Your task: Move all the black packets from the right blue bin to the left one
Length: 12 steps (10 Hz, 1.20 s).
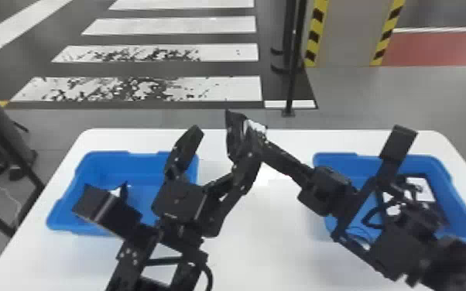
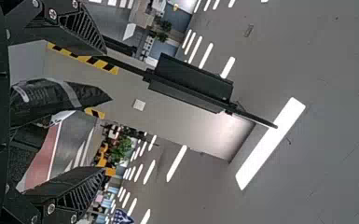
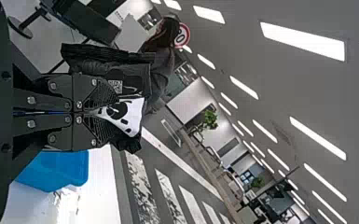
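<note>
Nearest the lens, has the left arm [image 1: 139, 232] in front of the left blue bin [image 1: 104, 154] and partly across it, and the right arm [image 1: 410, 247] well to the right of that bin. Holds the left gripper [image 1: 224, 137] above and right of the left blue bin, with two fingers spread wide, around a black packet [image 1: 236, 131] but apart from it, grasping nothing. Clenches that packet in the right gripper [image 1: 265, 143], farther right of the same bin, pinched between fingers pressed together, with a white patch at the grip. Has, inside the left blue bin, a dark pointed piece [image 1: 124, 189] with a bit of white, partly hidden by the left arm; cannot tell how many packets. Has black-and-white items [image 1: 422, 189] in the right blue bin [image 1: 334, 155], well to the right of the left one, partly covered by the right arm. Rests both bins on a white table [image 1: 274, 240]. Shows crosswalk stripes [image 1: 127, 25] on the floor beyond the left blue bin, plus a black pole [image 1: 291, 89] and a striped-edged pillar [image 1: 346, 35] beyond and to the right of it.
</note>
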{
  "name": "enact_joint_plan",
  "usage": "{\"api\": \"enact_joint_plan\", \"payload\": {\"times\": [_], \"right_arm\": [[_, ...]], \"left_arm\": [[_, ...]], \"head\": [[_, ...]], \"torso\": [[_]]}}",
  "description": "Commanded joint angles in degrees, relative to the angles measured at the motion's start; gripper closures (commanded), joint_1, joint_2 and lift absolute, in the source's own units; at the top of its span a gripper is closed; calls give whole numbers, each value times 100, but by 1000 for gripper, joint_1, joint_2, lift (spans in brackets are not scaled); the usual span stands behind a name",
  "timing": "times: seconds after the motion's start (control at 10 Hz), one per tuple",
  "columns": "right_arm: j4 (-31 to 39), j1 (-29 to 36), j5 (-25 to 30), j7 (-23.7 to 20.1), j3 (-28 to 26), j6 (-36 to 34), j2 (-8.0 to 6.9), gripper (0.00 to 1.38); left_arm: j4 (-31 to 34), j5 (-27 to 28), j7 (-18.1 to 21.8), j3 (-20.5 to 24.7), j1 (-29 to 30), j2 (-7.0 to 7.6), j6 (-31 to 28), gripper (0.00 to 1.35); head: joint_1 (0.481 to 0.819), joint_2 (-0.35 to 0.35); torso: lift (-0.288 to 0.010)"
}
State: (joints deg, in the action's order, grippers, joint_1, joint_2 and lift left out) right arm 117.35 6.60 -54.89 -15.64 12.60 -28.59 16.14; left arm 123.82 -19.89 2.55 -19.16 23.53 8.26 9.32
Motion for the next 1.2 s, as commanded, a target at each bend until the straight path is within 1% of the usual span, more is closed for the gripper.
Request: {"api": "enact_joint_plan", "payload": {"times": [0.0, 0.2, 0.3, 0.4, 0.5, 0.6, 0.7, 0.8, 0.9, 1.0, 1.1], "right_arm": [[0, -41, -133, 0, 225, 4, 38, 1194], [-42, -27, -259, 0, 396, 4, 64, 1194], [-42, -69, -270, 0, 408, 4, 73, 1194], [-42, -112, -316, 0, 442, 4, 82, 1194], [-57, -154, -430, 0, 511, 4, 99, 1194], [-57, -196, -533, -9, 591, 47, 108, 1194], [-57, -238, -624, -27, 636, 89, 117, 1194], [-42, -252, -658, -44, 648, 117, 117, 1194], [-42, -252, -716, -53, 659, 145, 126, 1194], [-42, -266, -727, -62, 670, 187, 126, 1194], [-57, -266, -761, -62, 682, 229, 126, 1194]], "left_arm": [[0, -22, 0, -4, -19, 0, -73, 167], [-42, 24, -9, 31, 23, -8, 278, 168], [-42, 58, -18, 53, 37, -8, 208, 223], [-42, 69, -18, 65, 37, -17, 109, 461], [-42, 69, -18, 99, 51, -26, -45, 614], [-28, 69, -18, 122, 65, -26, -256, 602], [0, 92, -9, 133, 79, -26, -397, 641], [169, 412, 0, 236, 121, -26, -594, 888], [422, 686, -53, 316, 177, -26, -734, 1269], [436, 686, -70, 362, 206, -52, -678, 1217], [436, 755, -97, 373, 220, -52, -509, 1217]], "head": [[689, 70], [695, 104], [695, 114], [695, 125], [695, 129], [695, 132], [695, 134], [695, 138], [695, 141], [695, 149], [691, 159]], "torso": [[-140], [-140], [-140], [-140], [-140], [-140], [-140], [-140], [-140], [-140], [-140]]}}
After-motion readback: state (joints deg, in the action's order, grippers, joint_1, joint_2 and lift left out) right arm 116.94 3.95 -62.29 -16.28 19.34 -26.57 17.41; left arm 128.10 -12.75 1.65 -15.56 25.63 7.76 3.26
